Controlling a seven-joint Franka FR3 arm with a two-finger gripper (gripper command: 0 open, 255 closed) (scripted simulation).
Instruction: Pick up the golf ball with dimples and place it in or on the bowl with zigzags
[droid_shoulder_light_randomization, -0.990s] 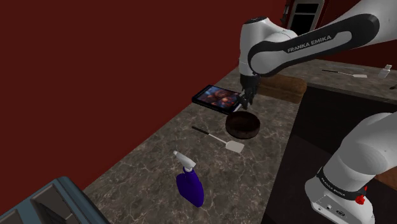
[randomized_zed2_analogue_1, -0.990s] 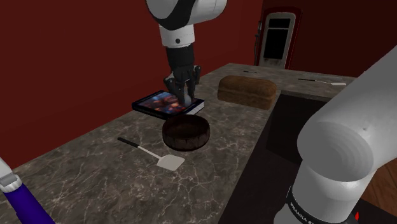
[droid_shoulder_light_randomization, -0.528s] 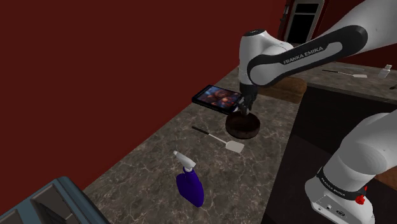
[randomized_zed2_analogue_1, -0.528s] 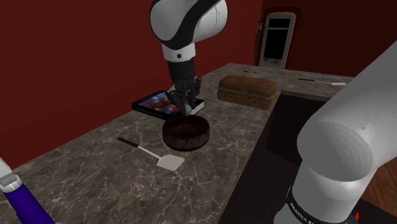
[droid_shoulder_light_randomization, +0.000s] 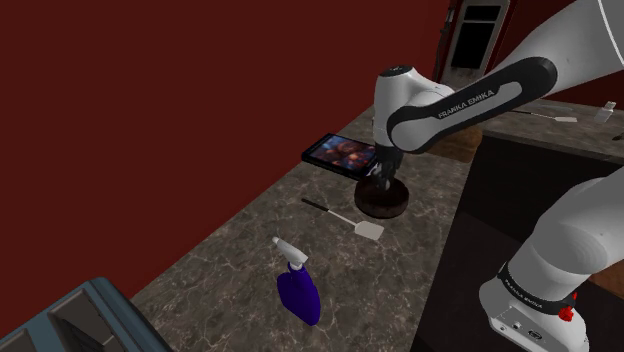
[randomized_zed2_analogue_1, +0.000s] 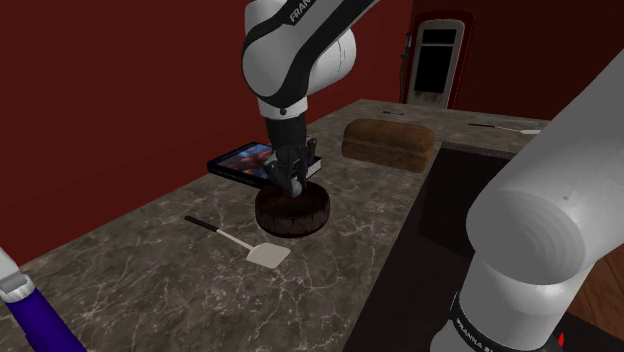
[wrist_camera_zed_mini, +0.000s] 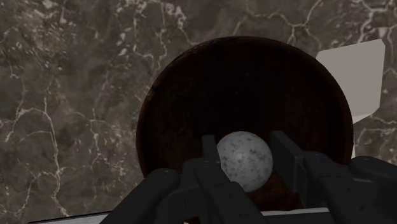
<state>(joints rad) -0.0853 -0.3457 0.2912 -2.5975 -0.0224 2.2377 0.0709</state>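
Now brings the gripper (randomized_zed2_analogue_1: 291, 180) clearly lower than a second ago: from above the bowl (randomized_zed2_analogue_1: 292, 218) down to the level of its rim. Holds the same spot sideways, over the far part of the bowl in the shoulder view. Means that the carrying is almost finished and only the release is left, by my judgement.

Still clenches the grey speckled ball (wrist_camera_zed_mini: 245, 159) between both fingers (wrist_camera_zed_mini: 287, 156), one on each side and touching it. Keeps the ball over the dark inside of the bowl, not over the rim. Cannot tell if it touches the bottom yet. Probably needs only to open the jaws and let it settle inside.
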